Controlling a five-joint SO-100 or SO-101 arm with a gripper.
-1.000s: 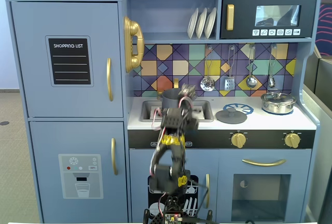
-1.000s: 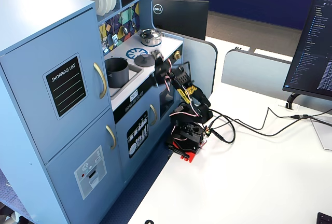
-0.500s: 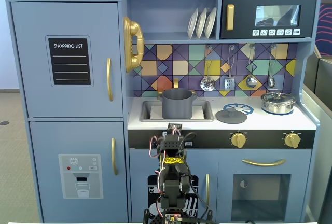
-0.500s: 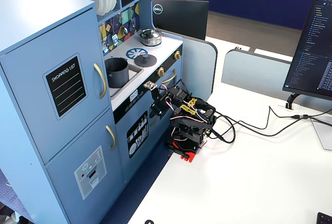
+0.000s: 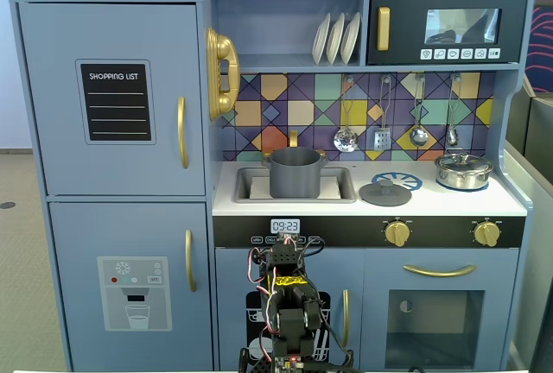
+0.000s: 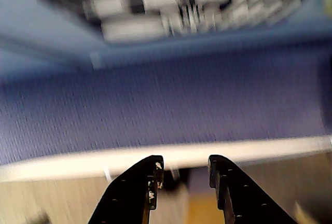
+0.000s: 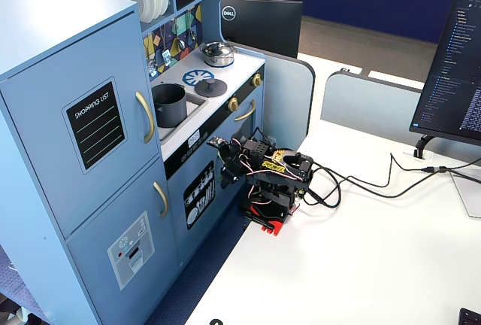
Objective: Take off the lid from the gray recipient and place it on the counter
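The lid (image 5: 384, 192) lay flat on the counter (image 5: 432, 203) toward its right half, just right of the sink holding the gray recipient (image 5: 295, 173). It looked light, rigid and thin, so its small central knob seemed the only good hold. The gripper (image 6: 182, 171) was parted and empty, folded below the counter's front edge.

Counter access: partly obstructed.
The flat dark gray lid (image 5: 384, 192) lay on the pale worktop (image 5: 510, 202), near the shiny silver pot (image 5: 463, 170); the front strip lay bare.

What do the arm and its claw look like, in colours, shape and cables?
The arm is small and black, built of blocky segments, on a red base piece. Red, white and black wires loop over it, and a yellow label with dark marks sits on top. The claw has two black fingers with rounded tips.
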